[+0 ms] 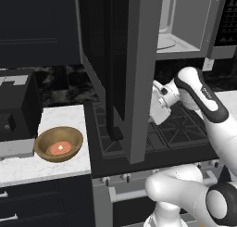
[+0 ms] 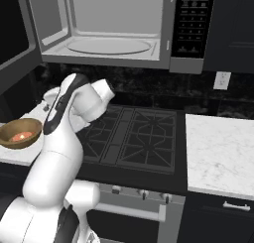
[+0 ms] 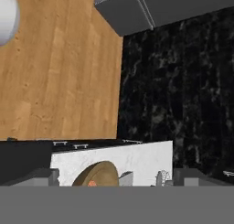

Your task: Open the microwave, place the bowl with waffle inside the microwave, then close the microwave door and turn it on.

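The microwave (image 2: 109, 36) hangs above the stove with its light grey inside showing. The microwave door (image 1: 125, 73) is swung wide open toward me. The tan bowl (image 1: 59, 143) sits on the white counter left of the stove, with the reddish waffle (image 1: 59, 148) in it. From the right the bowl (image 2: 20, 133) and waffle (image 2: 21, 136) show at the left edge. My gripper (image 3: 119, 179) is open, its fingertips (image 3: 43, 176) wide apart, with the bowl (image 3: 98, 175) low between them. My hand hovers over the stove's left side, to the right of the door, apart from the bowl.
A black toaster-like box (image 1: 16, 110) stands on the counter beside the bowl. The stove grates (image 2: 134, 133) lie under the arm. White counter (image 2: 218, 152) extends to the right, with a wall socket (image 2: 222, 80) above. The button panel (image 2: 191, 24) is on the microwave's right.
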Motion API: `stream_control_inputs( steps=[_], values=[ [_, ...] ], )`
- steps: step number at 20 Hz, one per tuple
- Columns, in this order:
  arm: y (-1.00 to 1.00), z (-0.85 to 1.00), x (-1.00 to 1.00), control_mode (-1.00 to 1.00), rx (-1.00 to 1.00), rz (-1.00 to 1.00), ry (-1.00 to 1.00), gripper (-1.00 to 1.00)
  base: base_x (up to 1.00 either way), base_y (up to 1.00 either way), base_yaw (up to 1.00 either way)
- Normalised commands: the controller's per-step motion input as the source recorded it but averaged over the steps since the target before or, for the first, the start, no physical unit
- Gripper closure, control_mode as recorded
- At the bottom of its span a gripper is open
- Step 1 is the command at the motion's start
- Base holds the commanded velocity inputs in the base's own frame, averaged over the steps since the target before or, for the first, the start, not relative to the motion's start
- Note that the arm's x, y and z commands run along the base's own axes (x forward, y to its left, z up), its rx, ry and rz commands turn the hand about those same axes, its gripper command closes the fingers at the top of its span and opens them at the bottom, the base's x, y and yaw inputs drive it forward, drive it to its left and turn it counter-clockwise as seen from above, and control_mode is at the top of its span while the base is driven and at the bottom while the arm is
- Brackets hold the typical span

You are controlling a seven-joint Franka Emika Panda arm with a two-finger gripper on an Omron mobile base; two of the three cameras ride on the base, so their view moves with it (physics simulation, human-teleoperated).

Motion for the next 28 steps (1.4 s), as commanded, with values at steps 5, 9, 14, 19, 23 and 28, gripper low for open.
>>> stream_control_inputs(
  steps=[5,9,14,19,23,28],
  values=[
    [0.34,-0.49,0.37,-1.0,-0.14,-0.09,0.01,-1.0,0.0,0.0,0.0],
    [0.6,-0.47,0.33,-1.0,-0.13,0.0,0.0,-1.0,0.0,0.0,0.0],
    [0.57,-0.42,0.25,-1.0,-0.03,0.0,-0.03,-1.0,0.0,0.0,0.0],
    [0.65,-0.35,0.18,-1.0,-0.03,-0.01,-0.05,-1.0,0.0,0.0,0.0],
    [0.71,-0.31,0.21,-1.0,-0.13,-0.03,0.0,-1.0,0.0,0.0,0.0],
    [0.28,-0.38,0.39,-1.0,-0.12,-0.02,0.0,-1.0,0.0,0.0,0.0]
  ],
)
